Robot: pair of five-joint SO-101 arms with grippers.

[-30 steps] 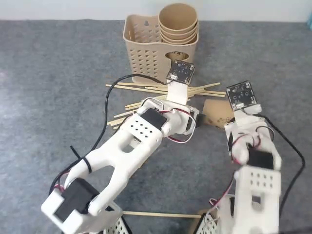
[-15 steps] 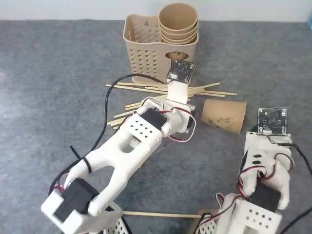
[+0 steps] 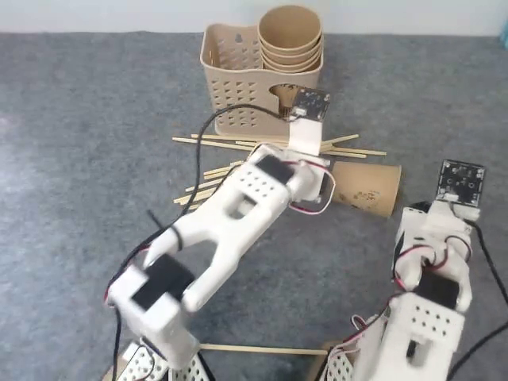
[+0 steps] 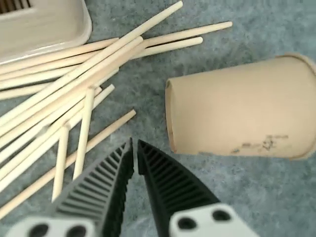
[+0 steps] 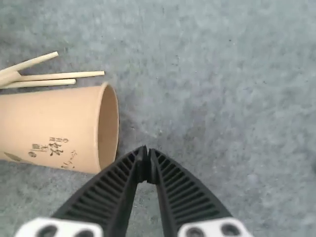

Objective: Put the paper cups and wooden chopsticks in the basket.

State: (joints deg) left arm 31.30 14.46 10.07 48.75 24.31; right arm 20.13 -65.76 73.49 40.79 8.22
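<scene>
Grey carpeted bench (image 3: 87, 159). Tan slotted basket (image 3: 234, 87) stands upright at the far side; a stack of paper cups (image 3: 290, 36) sits nested in its right-hand end, mouths up, rims above the basket wall.

One loose paper cup (image 3: 365, 188) lies on its side on the bench, near the basket's front right and apart from it. Its mouth faces the right arm and its base faces the left arm. Print shows along its wall.

Wooden chopsticks (image 3: 226, 143) are strewn flat on the bench in front of the basket, crossing one another in a loose fan. The nearest ones lie just beside the basket's foot, and several run in under the left arm. A few tips end close to the lying cup's base — contact there cannot be made out. A single chopstick (image 3: 262, 348) lies well apart, down near the arm bases.

Left end effector (image 4: 134, 147): low over the bench, between the chopstick fan and the cup's base. Jaws all but together, only a thin slit at the tips, nothing in them.

Right end effector (image 5: 147, 154): over bare bench just off the cup's open mouth — jaws pressed tip to tip, nothing gripped, not touching the cup.
</scene>
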